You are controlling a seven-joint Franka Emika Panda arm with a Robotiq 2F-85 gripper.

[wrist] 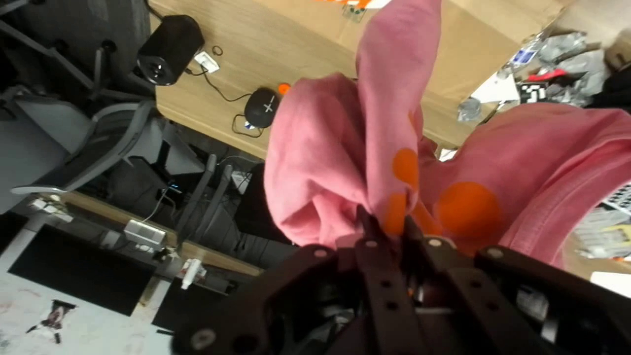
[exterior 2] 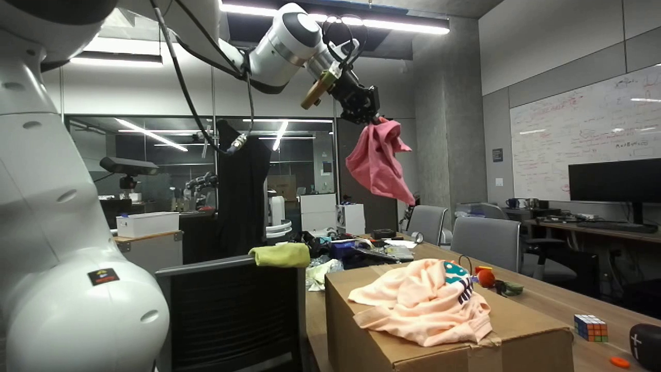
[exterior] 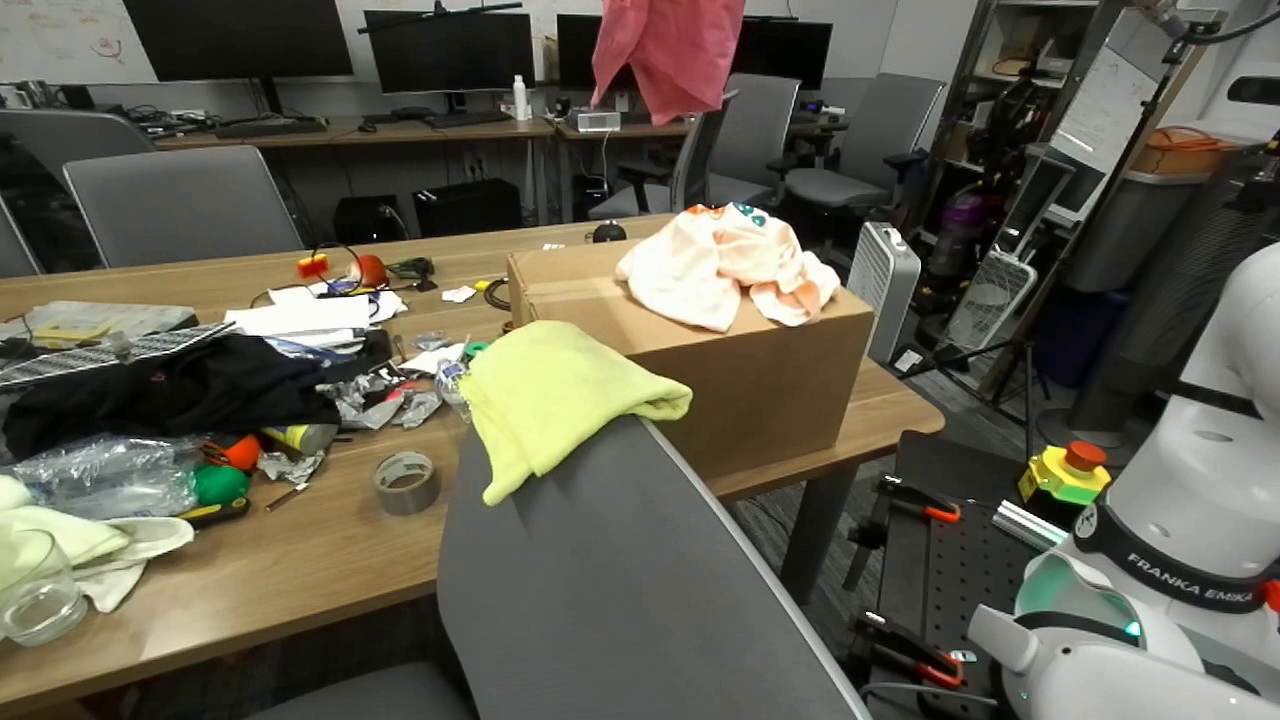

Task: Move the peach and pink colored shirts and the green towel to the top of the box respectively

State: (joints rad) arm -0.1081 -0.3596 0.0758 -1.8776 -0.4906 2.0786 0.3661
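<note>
A: What have we got in the hand (wrist: 387, 222)?

B: The pink shirt (exterior 2: 381, 163). In the wrist view we see the hand clamped on a bunch of it, with orange patches around the grip. In an exterior view the arm (exterior 2: 281, 51) reaches out high, and the shirt hangs from the hand in loose folds, down to a pointed corner.

A: Is it resting on anything?

B: We see it hanging in the air, well above the bench (exterior: 330, 545). (Whether it is straight over the box (exterior: 770, 400), we can't tell.)

A: Where do we find the peach shirt (exterior 2: 413, 305)?

B: On top of the box, in both exterior views. It lies there in a crumpled heap, a teal patch and a few dark letters showing, and part of it comes close to the box's edge.

A: And the towel (exterior: 560, 400)?

B: We have that draped over the back of a chair (exterior: 610, 570), near the box. In an exterior view one corner of it hangs down lower than the rest.

A: What else do we see on the bench?

B: The box itself stands there. We can also make out a roll of tape (exterior: 408, 500), a black cloth (exterior: 170, 385) and a glass (exterior: 40, 605) (the glass is near the bench's edge, beside some pale cloth (exterior: 80, 540)). Near the box we spot a cube (exterior 2: 591, 328) with coloured squares.
</note>
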